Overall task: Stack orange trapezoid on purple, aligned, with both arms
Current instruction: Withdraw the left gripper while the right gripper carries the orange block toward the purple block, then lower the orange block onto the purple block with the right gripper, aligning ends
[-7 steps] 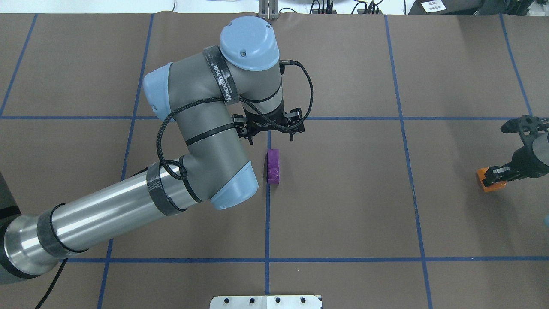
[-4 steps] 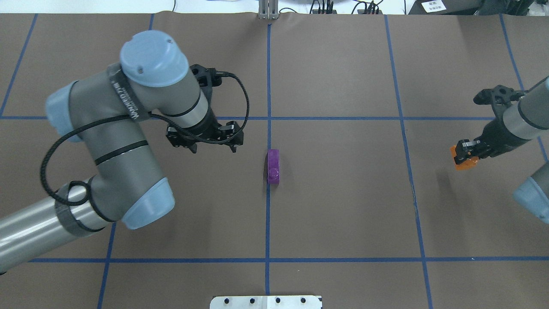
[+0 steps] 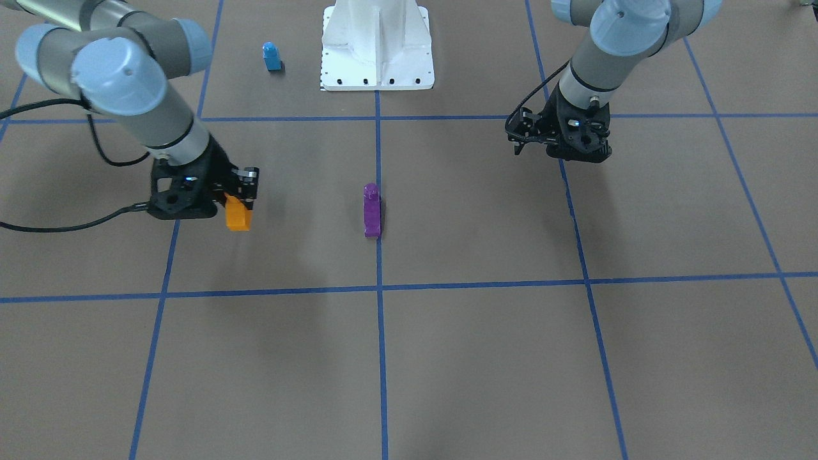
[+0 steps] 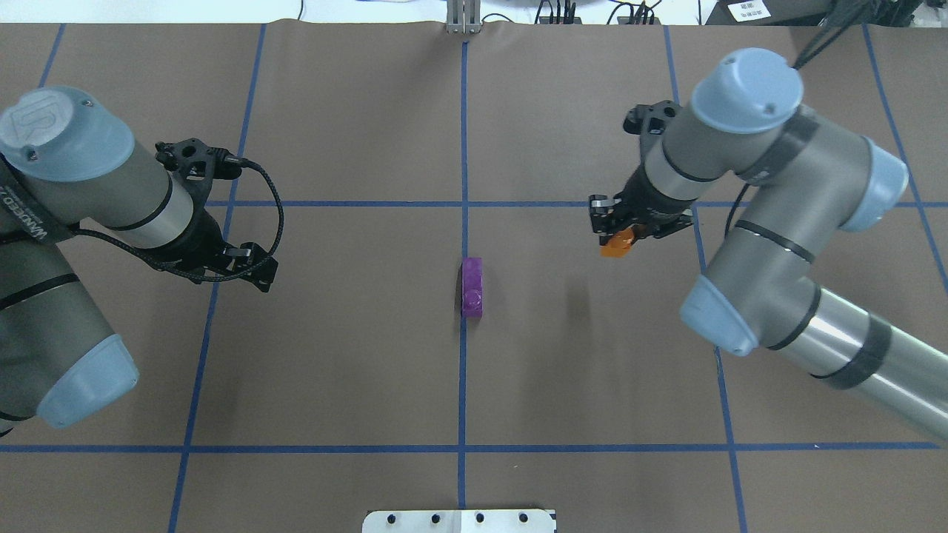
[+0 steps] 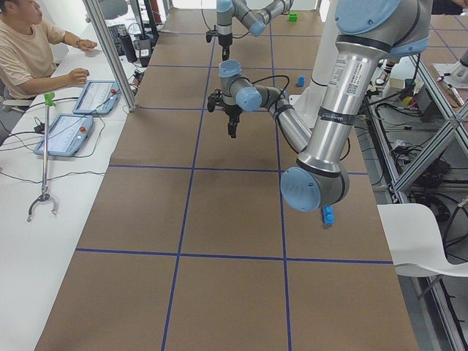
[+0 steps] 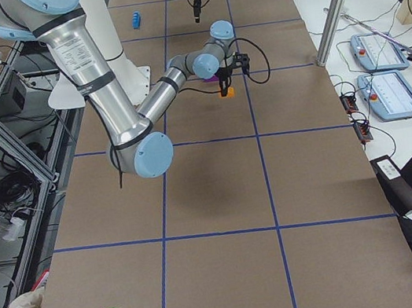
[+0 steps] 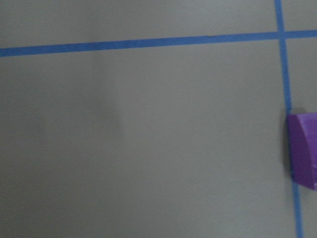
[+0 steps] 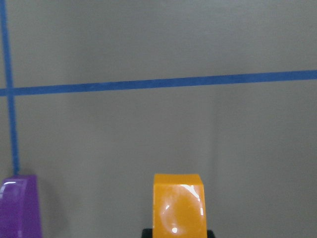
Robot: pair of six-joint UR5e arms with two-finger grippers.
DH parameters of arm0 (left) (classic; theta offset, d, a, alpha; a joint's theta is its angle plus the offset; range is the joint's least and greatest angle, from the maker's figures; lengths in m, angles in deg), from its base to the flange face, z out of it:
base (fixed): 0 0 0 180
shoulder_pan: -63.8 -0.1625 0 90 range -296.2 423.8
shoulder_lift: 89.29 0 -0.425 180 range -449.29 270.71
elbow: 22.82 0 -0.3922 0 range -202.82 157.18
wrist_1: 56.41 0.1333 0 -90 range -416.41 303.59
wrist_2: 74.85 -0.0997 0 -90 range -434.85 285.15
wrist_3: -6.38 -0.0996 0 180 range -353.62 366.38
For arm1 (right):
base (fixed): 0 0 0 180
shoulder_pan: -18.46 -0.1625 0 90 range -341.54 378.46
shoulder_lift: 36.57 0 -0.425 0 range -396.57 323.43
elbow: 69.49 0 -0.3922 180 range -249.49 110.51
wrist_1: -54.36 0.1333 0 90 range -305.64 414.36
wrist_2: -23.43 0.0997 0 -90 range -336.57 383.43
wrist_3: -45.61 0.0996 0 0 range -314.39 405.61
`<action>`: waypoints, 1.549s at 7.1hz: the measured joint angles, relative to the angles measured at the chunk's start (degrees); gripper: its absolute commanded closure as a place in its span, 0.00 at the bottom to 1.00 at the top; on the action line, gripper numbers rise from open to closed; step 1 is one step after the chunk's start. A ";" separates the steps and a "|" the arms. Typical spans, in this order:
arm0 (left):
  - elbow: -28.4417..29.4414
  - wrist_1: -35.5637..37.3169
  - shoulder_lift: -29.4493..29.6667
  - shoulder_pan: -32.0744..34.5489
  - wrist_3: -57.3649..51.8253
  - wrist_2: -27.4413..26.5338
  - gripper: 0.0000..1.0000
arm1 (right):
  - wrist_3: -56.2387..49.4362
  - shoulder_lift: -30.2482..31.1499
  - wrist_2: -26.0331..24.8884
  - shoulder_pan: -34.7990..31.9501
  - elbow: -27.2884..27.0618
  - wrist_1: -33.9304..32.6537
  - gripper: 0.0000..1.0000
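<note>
Overhead exterior view: my grey-and-silver jointed right arm (image 4: pixel 778 222) reaches in from the desk's right edge, while my matching left arm (image 4: pixel 74 222) stands off toward the left edge, I judge to leave the middle free. My black two-finger right gripper (image 4: pixel 616 235) is clamped on the small glossy orange trapezoid brick (image 4: pixel 616 245), which hangs below the fingertips clear of the surface, held low enough, I think, to set straight down. My left gripper (image 3: pixel 560 152) is spread wide and carries nothing. The small glossy purple brick (image 4: pixel 472 287) lies at the desk's centre on the middle tape line, well apart from the orange one, so the carry is only partly done. The surface is a brown mat gridded with blue tape (image 4: pixel 592 385). A seated operator (image 5: pixel 29 44) works at a white side bench, and a small blue single-stud brick (image 3: pixel 271 56) stands beside my white base pedestal (image 3: pixel 377 45).
</note>
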 measured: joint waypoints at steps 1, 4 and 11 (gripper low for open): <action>0.01 0.00 -0.40 0.05 -0.10 0.02 0.00 | 2.68 -5.00 -3.59 3.51 1.44 -2.31 1.00; 0.92 0.02 -0.57 0.05 0.27 -0.05 0.00 | 8.37 -13.85 -9.47 10.95 7.17 -3.97 1.00; 1.78 0.00 -0.29 -0.13 2.41 -0.02 0.00 | 7.64 -17.33 -14.55 13.78 11.84 -4.03 1.00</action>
